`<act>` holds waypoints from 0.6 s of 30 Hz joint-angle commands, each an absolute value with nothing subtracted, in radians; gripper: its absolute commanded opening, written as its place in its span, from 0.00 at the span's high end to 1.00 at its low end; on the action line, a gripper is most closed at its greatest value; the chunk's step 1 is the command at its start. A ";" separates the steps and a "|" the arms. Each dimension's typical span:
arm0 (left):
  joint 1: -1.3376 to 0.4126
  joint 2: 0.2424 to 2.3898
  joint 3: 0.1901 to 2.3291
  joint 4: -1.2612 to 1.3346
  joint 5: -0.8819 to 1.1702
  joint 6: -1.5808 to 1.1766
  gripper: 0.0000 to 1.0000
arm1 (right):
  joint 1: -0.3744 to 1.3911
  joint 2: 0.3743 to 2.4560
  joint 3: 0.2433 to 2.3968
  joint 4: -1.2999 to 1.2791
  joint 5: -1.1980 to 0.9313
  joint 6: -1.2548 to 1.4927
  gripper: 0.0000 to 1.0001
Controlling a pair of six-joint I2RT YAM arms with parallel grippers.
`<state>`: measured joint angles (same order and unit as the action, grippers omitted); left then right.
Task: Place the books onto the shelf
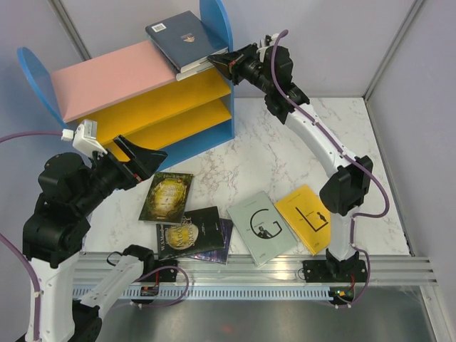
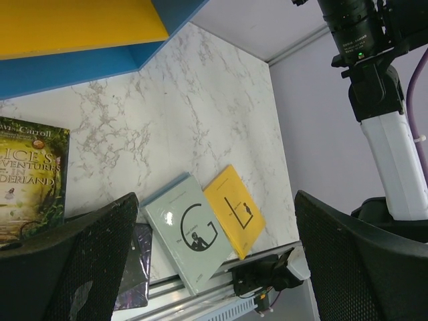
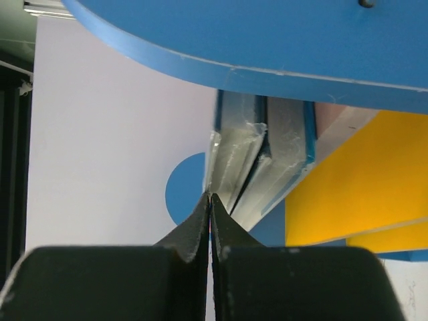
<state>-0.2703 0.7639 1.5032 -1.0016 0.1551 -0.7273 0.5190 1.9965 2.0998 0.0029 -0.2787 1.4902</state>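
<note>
The right claw (image 1: 222, 63) is seen clenched on nothing, its tips set at the edge of the navy book (image 1: 182, 35), which is stacked on the shelf (image 1: 107, 78) at upper centre. The left claw (image 1: 142, 162) is held released at the left. The green-gold book (image 1: 167, 196), black book (image 1: 189, 233), grey book (image 1: 262, 226) and yellow book (image 1: 305, 217) are spread flat on the table (image 1: 271, 157) below.

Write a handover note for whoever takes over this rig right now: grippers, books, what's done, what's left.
Left gripper: open, empty, above the table near the green-gold book.
Right gripper: shut, holding nothing, tips at the page edges of two stacked books on the shelf top board. The navy book lies on the lower book.
Done: those two are shelved.
Left: five on the table: green-gold book, black book overlapping purple book, grey-blue book, yellow book.
</note>
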 commanded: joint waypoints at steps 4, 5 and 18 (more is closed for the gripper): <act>-0.267 0.782 1.532 -1.017 0.140 -0.663 0.00 | 0.489 1.889 1.956 0.303 -0.287 1.523 0.97; -0.268 0.787 1.532 -1.019 0.140 -0.652 0.00 | 0.470 1.843 1.891 0.348 -0.301 1.528 0.89; -0.267 0.891 1.318 -1.045 0.144 -0.683 0.00 | 0.469 1.549 1.476 -0.036 -0.614 1.114 0.02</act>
<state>-0.2703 0.8257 1.3659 -1.0107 0.1596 -0.6918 0.4076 1.5959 1.5978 0.1932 -0.5262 1.3064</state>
